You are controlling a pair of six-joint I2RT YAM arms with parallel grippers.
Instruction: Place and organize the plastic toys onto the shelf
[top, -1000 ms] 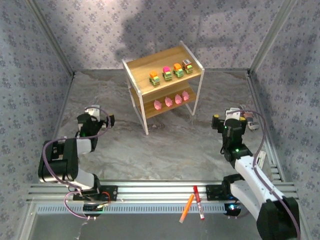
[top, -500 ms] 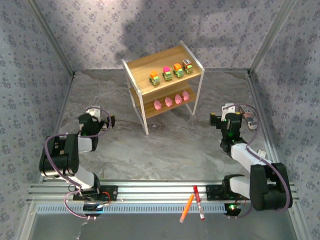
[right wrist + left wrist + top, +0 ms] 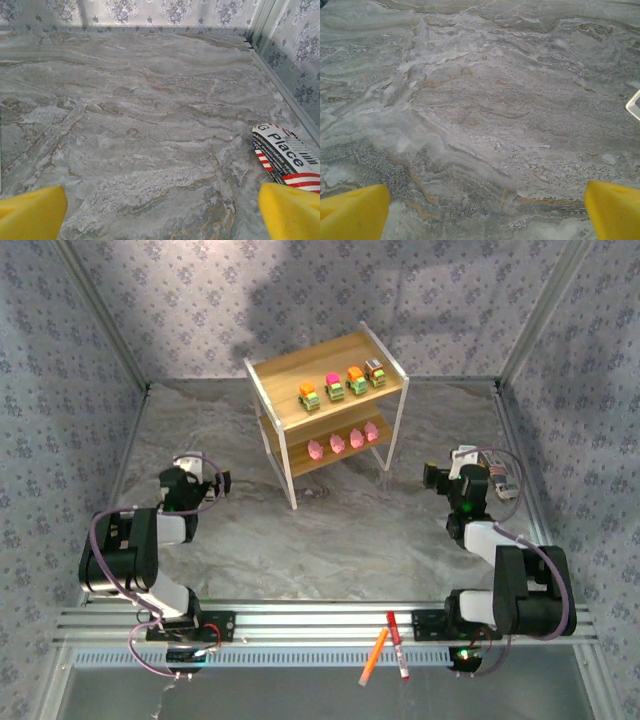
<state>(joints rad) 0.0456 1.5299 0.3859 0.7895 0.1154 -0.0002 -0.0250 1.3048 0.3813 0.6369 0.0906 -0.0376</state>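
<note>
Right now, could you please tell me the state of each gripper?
Left gripper: open, holding nothing.
Right gripper: open, holding nothing.

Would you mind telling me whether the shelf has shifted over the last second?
No. In the top view the shelf stands just where it did, its white frame lined up as before against the far wall.

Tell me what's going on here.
Nothing is being handled right now. Four trucks stand in a row on the top board of the shelf, and four pink pigs line its lower board. The left hand and right hand are both open and empty, low over the marbled table on either side of the shelf. The sorting looks done.
</note>
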